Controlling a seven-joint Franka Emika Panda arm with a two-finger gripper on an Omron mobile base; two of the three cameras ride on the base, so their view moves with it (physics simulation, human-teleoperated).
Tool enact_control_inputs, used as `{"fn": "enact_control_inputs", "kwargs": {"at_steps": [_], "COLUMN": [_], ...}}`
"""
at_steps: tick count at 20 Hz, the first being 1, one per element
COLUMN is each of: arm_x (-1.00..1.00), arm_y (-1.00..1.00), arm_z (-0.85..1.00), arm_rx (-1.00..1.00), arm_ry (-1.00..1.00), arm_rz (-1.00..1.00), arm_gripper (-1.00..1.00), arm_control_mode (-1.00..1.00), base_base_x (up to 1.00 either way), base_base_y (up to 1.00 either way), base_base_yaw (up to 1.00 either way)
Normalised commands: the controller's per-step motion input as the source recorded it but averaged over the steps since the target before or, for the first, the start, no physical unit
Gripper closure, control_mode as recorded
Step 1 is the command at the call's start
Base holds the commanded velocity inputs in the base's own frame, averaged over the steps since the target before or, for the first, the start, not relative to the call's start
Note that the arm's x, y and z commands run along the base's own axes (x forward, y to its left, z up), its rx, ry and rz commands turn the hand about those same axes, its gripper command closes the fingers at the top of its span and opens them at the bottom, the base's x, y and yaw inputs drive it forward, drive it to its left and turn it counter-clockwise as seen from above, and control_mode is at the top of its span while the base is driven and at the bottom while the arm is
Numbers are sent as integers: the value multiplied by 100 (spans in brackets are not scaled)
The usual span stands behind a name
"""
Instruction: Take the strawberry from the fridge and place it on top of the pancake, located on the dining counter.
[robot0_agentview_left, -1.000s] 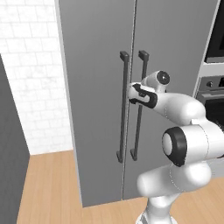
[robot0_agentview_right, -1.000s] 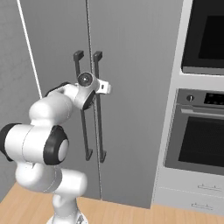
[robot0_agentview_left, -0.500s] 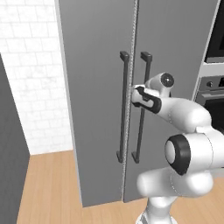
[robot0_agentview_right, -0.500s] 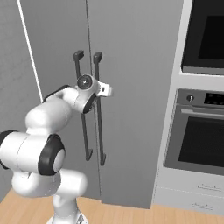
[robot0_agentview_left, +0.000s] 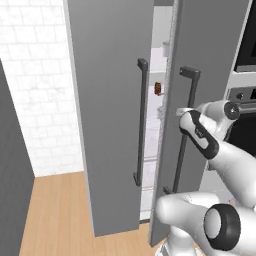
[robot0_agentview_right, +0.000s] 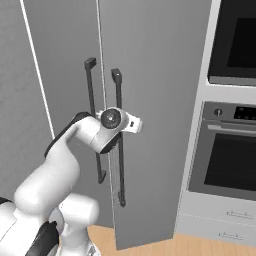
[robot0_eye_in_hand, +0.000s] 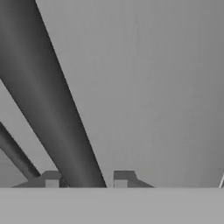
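At fridge (robot0_agentview_left: 110, 100), hand (robot0_eye_in_hand: 85, 179) straddling door handle (robot0_eye_in_hand: 52, 109)

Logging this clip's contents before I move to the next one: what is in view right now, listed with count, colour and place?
Fridge: one, flat grey, two doors, the right one partly open, with a white shelved inside showing in the gap.
Door handles: two, long dark vertical bars, one on each door beside the gap.
Item on a fridge shelf: one, small, brown-orange, seen through the gap; too small to identify.
Wall oven: one, black window, grey front, right of the fridge.
Brick wall: white, left of the fridge.
Floor: light wood.
Arm: one, white with dark joints, reaching to the right door.
Gripper: one, dark fingertips on either side of the right door's handle.
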Motion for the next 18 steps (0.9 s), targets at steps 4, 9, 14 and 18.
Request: {"fn": "enact_control_inputs", "kwargs": {"at_steps": [4, 9, 14, 18], "arm_x": [-69, -2, -54, -64], "arm_y": [-66, -3, -59, -58], "arm_z": [-11, -19, 0, 0], "arm_rx": [6, -7, 6, 2], "arm_ry": [2, 3, 1, 0], "arm_rz": [0, 0, 0, 0], "arm_gripper": [-100, -100, -100, -100], "arm_control_mode": [-100, -100, -100, -100], "base_base_x": [0, 0, 0, 0], "base_base_y": [0, 0, 0, 0], "base_base_yaw": [0, 0, 0, 0]}}
